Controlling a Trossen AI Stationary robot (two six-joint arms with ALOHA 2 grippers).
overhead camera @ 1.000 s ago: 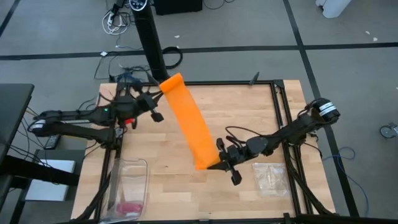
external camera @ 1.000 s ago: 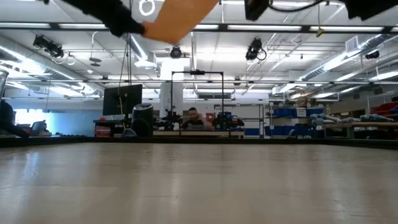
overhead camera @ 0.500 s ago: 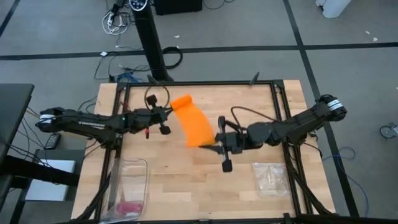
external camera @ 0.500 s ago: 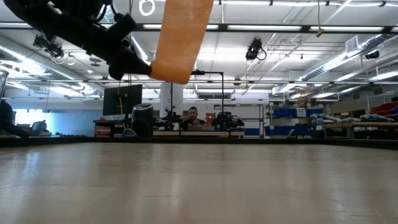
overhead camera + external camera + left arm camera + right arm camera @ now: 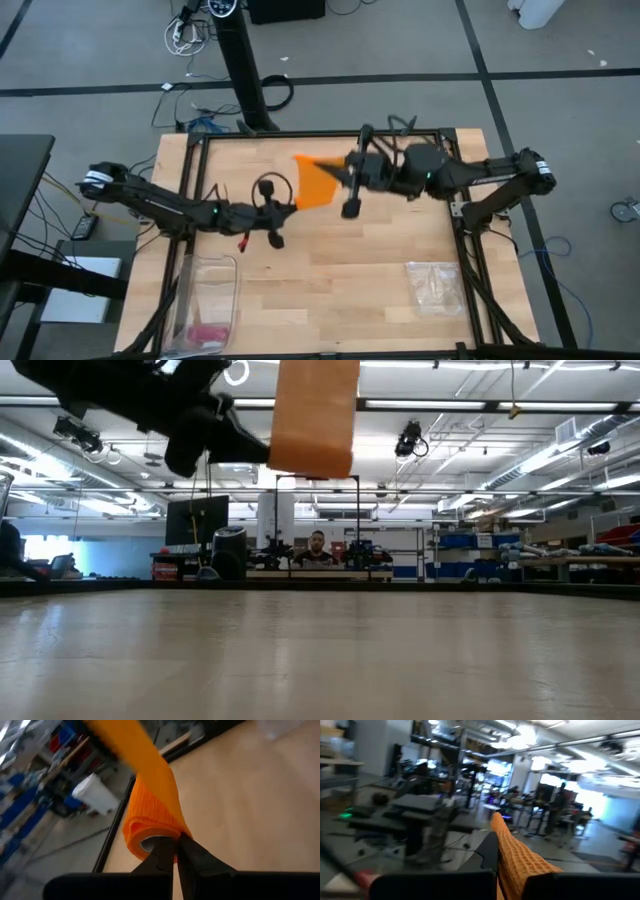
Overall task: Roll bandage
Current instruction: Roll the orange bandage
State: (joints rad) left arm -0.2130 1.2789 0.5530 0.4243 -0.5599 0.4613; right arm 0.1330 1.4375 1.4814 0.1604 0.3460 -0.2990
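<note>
Left hand (image 5: pixel 272 213), reaching in from the table's left edge toward the centre, has its two fingers (image 5: pixel 167 857) pinched together on a looped end of the bandage (image 5: pixel 313 183); in the left wrist view the orange fabric curls around the fingertips and the strip runs away from them. Right hand (image 5: pixel 352 175) sits beyond it, over the far-centre part of the table (image 5: pixel 380 270), with its arm folded back to the right edge. Its fingers (image 5: pixel 487 852) are closed on the other end of the bandage, and in the right wrist view the ribbed orange band lies between them and rises past them.

Between the two hands the bandage hangs as a short, wide orange piece held up off the table. From table height it shows as a flat orange panel high above the wood, with the left arm's dark body beside it.

Nearer the front edge, well apart from the hands, a clear tray (image 5: pixel 208 300) at the left corner holds a small pink bundle (image 5: pixel 208 331), and a clear plastic bag (image 5: pixel 434 285) lies toward the right corner.

Far behind the table a person (image 5: pixel 317 546) sits among benches and equipment.
</note>
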